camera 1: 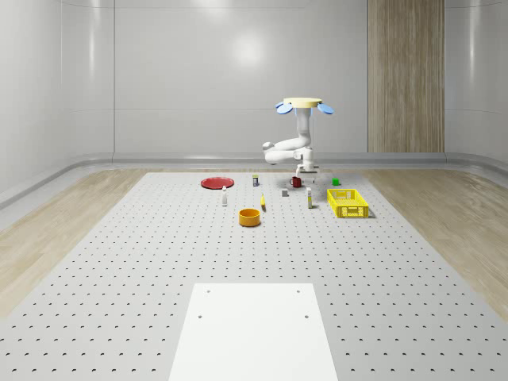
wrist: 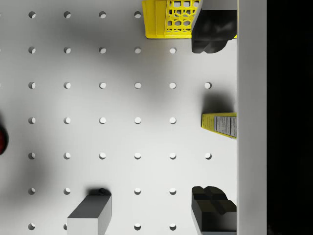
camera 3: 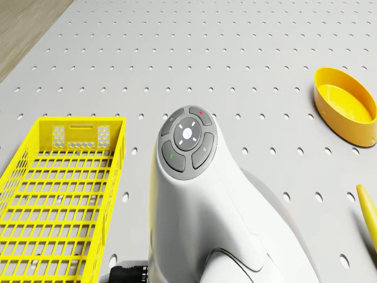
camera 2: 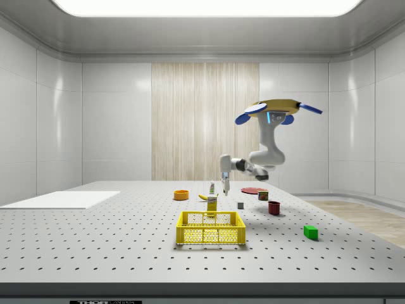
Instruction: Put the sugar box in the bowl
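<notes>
On the near side of the perforated tabletop [camera 1: 119, 262] in the whole-scene view lies a white panel [camera 1: 254, 333]. Beyond it stands the orange bowl [camera 1: 250, 217], with a yellow banana [camera 1: 263, 203] just behind it and a small white bottle [camera 1: 225, 196] to the whole-scene view's left. To the right sits the yellow basket [camera 1: 348, 203].

Just left of the basket's far corner stands the sugar box [camera 1: 309, 198], upright on the tabletop. Above it hangs the gripper [camera 1: 306, 171], pointing down from the white arm [camera 1: 290, 148]. The wrist view looks straight down: the two dark fingers [wrist: 211, 29] stand wide apart, and the sugar box [wrist: 221, 124] lies between them on the tabletop below, touching neither. A grey block [wrist: 90, 213] sits apart from it, and the basket's corner [wrist: 168, 19] lies beside one finger.

In the side view the gripper [camera 2: 224, 185] hangs above and just beyond the sugar box [camera 2: 212, 202], which stands behind the basket [camera 2: 211, 228].

The drone [camera 1: 304, 105] hovers in the air over the far part of the tabletop, above a red mug [camera 1: 296, 182]. Farther off lie a red plate [camera 1: 217, 182], a small can [camera 1: 255, 180] and a green cube [camera 1: 336, 182].
</notes>
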You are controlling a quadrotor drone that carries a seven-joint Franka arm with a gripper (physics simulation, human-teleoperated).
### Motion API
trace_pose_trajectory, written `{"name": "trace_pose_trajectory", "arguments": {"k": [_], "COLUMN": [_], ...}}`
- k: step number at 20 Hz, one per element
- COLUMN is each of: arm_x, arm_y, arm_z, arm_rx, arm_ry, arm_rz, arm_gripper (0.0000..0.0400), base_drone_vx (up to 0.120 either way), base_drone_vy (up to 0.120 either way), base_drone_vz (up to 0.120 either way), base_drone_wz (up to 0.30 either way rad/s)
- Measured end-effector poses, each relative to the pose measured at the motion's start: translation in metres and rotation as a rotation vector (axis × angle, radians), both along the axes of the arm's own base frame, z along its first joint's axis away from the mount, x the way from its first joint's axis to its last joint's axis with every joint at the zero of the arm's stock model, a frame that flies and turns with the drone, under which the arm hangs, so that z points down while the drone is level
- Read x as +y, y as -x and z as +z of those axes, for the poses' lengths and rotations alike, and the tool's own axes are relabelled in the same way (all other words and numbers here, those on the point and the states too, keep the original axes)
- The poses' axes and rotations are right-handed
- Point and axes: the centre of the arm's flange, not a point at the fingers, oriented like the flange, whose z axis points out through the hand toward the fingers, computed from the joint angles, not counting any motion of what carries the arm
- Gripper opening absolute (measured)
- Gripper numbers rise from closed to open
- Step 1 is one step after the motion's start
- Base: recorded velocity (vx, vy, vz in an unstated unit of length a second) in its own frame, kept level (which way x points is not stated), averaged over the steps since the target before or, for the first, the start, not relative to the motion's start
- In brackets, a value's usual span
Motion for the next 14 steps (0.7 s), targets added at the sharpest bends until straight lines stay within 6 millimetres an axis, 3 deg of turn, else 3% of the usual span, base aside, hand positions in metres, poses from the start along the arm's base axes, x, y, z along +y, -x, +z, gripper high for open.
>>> {"name": "trace_pose_trajectory", "arguments": {"k": [14], "arm_x": [0.0], "arm_y": [0.0], "arm_z": [0.0], "arm_rx": [0.0], "arm_ry": [0.0], "arm_rz": [0.0], "arm_gripper": [0.04], "base_drone_vx": [0.12], "base_drone_vy": [-0.014], "base_drone_vz": [0.0], "base_drone_wz": [0.0]}}
